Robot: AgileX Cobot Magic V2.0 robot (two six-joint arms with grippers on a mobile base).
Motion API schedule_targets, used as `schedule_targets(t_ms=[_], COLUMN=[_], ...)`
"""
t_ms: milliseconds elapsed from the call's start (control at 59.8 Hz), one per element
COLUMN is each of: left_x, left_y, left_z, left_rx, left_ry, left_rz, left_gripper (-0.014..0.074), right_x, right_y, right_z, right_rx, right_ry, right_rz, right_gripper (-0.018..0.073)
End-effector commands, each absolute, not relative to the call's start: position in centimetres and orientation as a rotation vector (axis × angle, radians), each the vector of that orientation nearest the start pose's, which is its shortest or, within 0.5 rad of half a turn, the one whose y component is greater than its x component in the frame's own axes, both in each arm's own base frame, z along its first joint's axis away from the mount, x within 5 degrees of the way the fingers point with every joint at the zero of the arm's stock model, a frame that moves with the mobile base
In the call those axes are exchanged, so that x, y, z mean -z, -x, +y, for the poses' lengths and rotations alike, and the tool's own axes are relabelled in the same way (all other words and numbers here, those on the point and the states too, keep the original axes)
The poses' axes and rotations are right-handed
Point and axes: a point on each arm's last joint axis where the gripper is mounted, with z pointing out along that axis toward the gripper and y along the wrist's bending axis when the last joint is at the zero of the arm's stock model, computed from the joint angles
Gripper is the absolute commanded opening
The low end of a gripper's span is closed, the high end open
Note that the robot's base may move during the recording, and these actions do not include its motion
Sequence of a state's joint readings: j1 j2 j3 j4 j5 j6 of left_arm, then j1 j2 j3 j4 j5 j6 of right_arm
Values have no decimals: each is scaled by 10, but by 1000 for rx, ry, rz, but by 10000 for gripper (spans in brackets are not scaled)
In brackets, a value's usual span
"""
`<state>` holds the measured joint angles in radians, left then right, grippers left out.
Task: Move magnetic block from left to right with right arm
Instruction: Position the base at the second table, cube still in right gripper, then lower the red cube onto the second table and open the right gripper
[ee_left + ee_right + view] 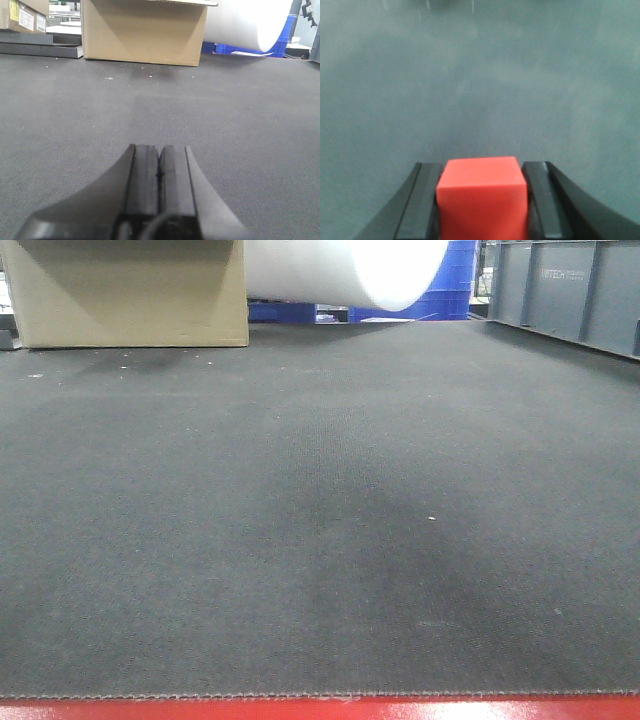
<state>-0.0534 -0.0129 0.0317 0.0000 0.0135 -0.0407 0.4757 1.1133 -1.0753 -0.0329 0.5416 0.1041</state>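
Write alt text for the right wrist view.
A red magnetic block sits clamped between the two black fingers of the right gripper at the bottom of the frame. Beyond it lies blurred grey-green matting.

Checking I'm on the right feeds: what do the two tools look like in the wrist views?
The left tool has matte black fingers with flat rectangular pads and flared outer sides. The right tool has the same black, flat-padded, outward-flaring fingers. No markings or lights show.

Matt red magnetic block [482,197], woven table mat [320,540]
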Motion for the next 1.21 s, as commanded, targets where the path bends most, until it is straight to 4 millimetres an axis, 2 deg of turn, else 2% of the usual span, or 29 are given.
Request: schedule_targets(t_ms=[0,134,318,452,636,703,770,887,954,1088,1188], left_x=[-208,-208,-208,-208,-208,-208,-208,-208,-208,-208,-208], left_y=[-55,-55,-55,-55,-55,-55,-55,-55,-55,-55,-55], left_z=[-3,-3,-3,-3,-3,-3,-3,-3,-3,-3,-3], left_rx=[89,89,89,89,89,89,89,89,89,89,89], left_ry=[-9,-9,-9,-9,-9,-9,-9,-9,-9,-9,-9], left_rz=[1425,1425,1425,1425,1425,1425,1425,1425,1425,1425,1425], left_gripper=[-116,-116,-116,-116,-116,-116,-116,-116,-116,-116,-116], right_x=[-394,-372,-319,-279,-244,-241,-242,-244,-248,-268,-293], right_y=[-234,-263,-302,-321,-333,-334,-334,-332,-330,-324,-316], right_z=[131,169,204,217,224,223,223,222,221,217,211], right_rx=[-343,-357,-391,-370,-339,-332,-328,-327,-329,-345,-366], right_ry=[458,550,559,570,584,586,590,592,591,582,569], right_rz=[1981,2074,2272,2368,2446,2457,2457,2459,2455,2410,2352], right_gripper=[162,162,162,162,164,179,259,532,654,623,621])
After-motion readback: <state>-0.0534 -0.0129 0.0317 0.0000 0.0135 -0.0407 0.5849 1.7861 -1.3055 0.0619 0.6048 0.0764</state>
